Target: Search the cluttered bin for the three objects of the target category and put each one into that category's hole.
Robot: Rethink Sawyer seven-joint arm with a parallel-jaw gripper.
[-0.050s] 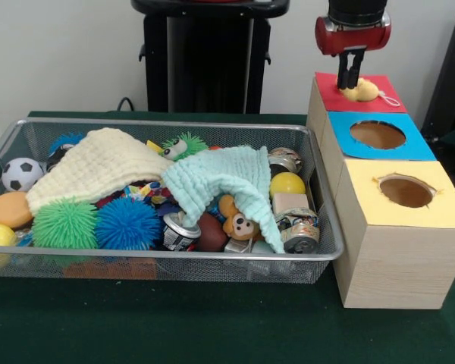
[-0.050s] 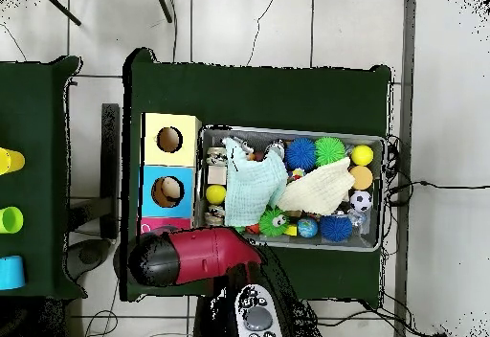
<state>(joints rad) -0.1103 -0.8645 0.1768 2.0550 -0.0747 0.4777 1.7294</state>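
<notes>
We have the end effector [image 1: 352, 80] directly above the red-topped box [image 1: 326, 93], the far one in the row of three wooden boxes at the right end of the wire bin [image 1: 318, 254]. Its black fingers look closed empty against a small yellow plush toy [image 1: 362, 92] with a thin white cord trailing toward the blue-topped box [image 1: 415, 152]. The toy seems to rest on the red top; the hole itself is hidden behind it, so we cannot tell whether the toy is lined up with it.

We judge the main risk to be at the hole. If the toy is off centre, it may stay on the red surface instead of dropping through, or roll off the back edge onto the counter [image 1: 212, 326]. The cord could also snag on a finger and lift the toy out again as the arm rises.

Two more targets probably remain in the bin. A brown monkey plush [image 1: 239, 221] lies near the front right, partly under the mint cloth [image 1: 220, 182], crowded by cans [image 1: 299, 233] and a yellow ball [image 1: 287, 183]. Reaching for it, we might pinch the cloth too and drag clutter up. The cream cloth [image 1: 91, 167] may hide others, so a search could miss them.
</notes>
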